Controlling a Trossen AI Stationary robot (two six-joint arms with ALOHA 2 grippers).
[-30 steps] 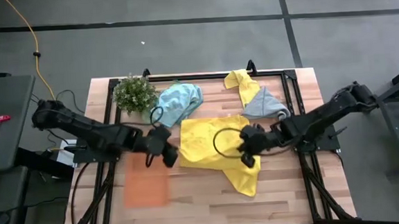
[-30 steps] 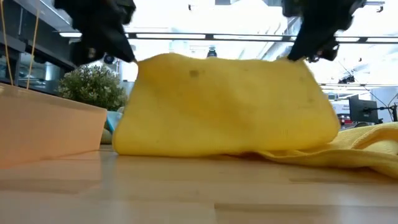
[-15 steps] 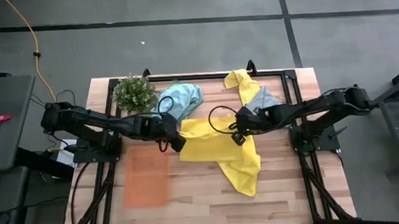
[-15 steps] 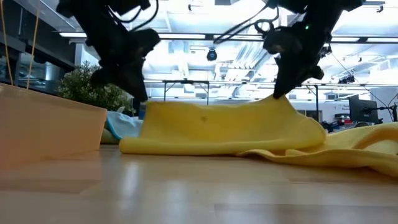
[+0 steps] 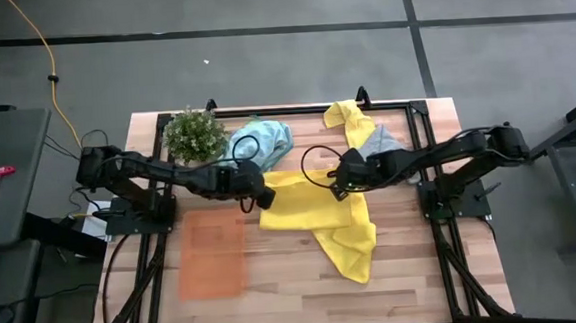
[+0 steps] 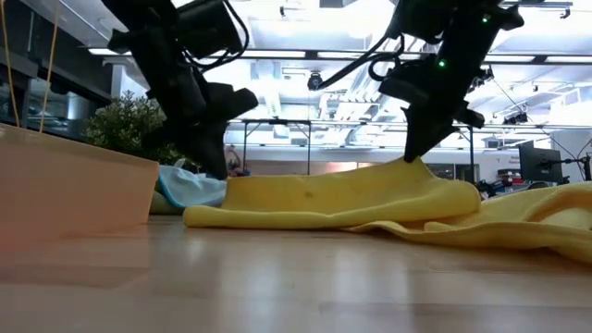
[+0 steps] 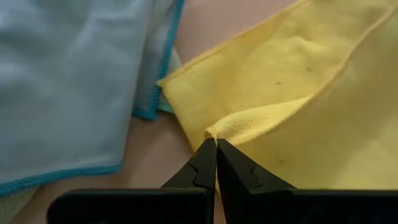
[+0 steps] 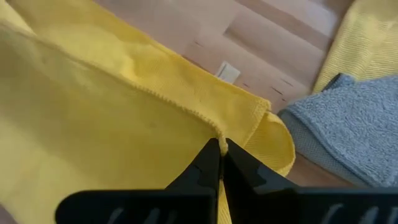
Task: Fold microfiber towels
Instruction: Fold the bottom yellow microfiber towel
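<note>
A bright yellow towel (image 5: 316,215) lies mid-table, folded over itself along its far part, with a loose end trailing toward the near edge. My left gripper (image 5: 263,196) is shut on its left corner and my right gripper (image 5: 338,185) is shut on its edge further right. In the low view both grippers (image 6: 217,166) (image 6: 412,155) point steeply down at the towel (image 6: 351,199). A light blue towel (image 5: 259,143), a second yellow towel (image 5: 351,121) and a grey towel (image 5: 383,151) lie crumpled along the far side. My left gripper pinches a hemmed corner (image 7: 214,130) of the yellow towel at the fingertips, coming slanting down from the table's left. The corner sits low over the towel's lower layer, beside the blue towel's edge. My right gripper pinches the yellow towel's hemmed edge (image 8: 214,132) between its fingertips, slanting down from the table's right. The cloth rises to a small peak (image 6: 413,168) under the fingers, and the rest lies slack on the table.
A small green plant (image 5: 194,134) stands at the far left corner, close to the left arm. A flat orange tray (image 5: 211,251) lies near left, and its wall (image 6: 74,199) fills the left of the low view. Bare wood shows along the near edge.
Both grippers, still shut, have gone toward the far edge and down, carrying the yellow towel's held edge with them. The upright sheet seen in the low view has sunk and folded over onto the towel's far part. The trailing end at the near right stayed put.
</note>
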